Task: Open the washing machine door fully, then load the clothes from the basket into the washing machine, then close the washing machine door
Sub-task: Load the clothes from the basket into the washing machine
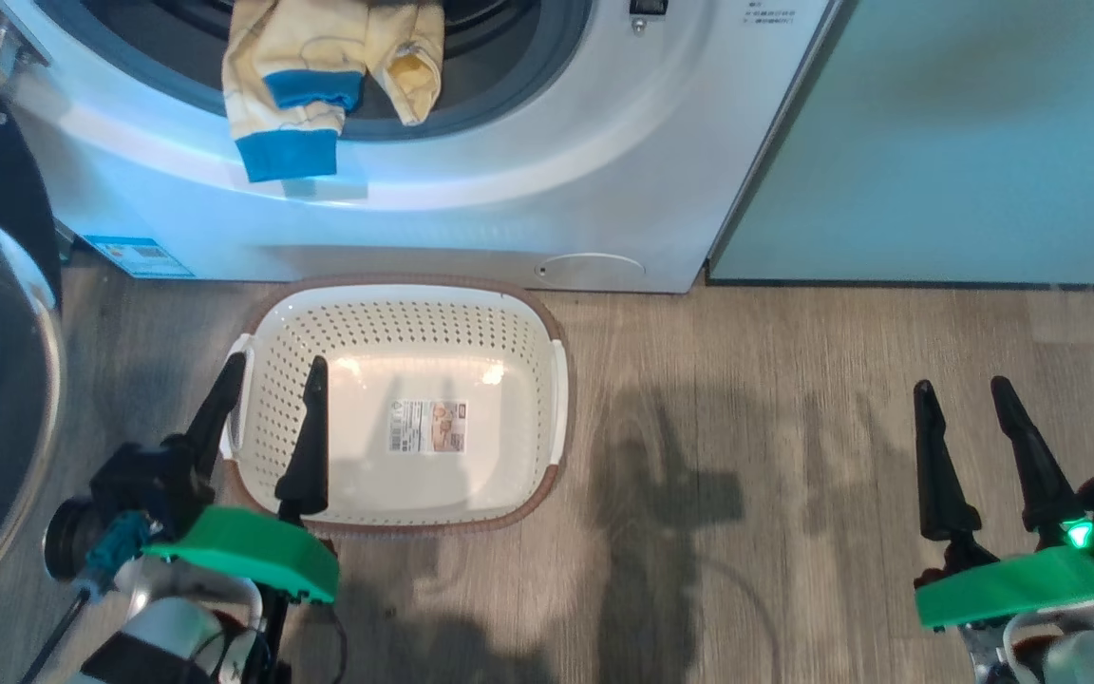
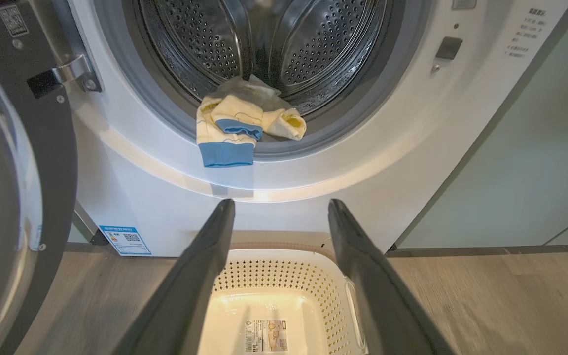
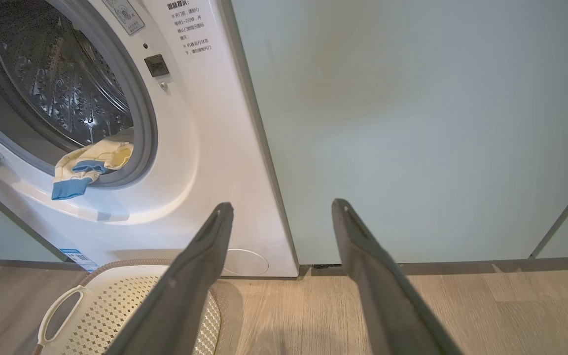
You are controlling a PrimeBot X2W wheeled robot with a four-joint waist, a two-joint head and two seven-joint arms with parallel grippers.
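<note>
**Left pincer spread wide, garment hanging out of the washing machine's mouth**

Left pincer is hovering low in front of the washing machine, fingers apart, pinching nothing. Right pincer is hovering too, equally spread and gripping nothing, off past the washing machine's right edge, facing the pale green cabinet.

The basket is sitting on the floor just in front of the washing machine's base, showing me a bare bottom and its label. So I'm reading the loading as nearly done.

The problem: the clothes are lying across the washing machine's grey gasket rather than down in the drum. One blue cuff is drooping over the white front below the opening.

The washing machine door is standing swung out at the washing machine's left.

Risks I'm seeing:
- Closing now: I'm expecting the door glass to pinch fabric against the gasket, with the latch failing to catch or the cuff ending up trapped outside.
- Pushing the garment in: the soft cloth is likely to bunch on the lip, or slide back out and drop towards the basket.
- Poking too deep: my fingertips are risking a snag on the gasket rubber.
- Swinging the left arm: it's working close beside the open door, so a careless sweep is risking a knock.
</note>
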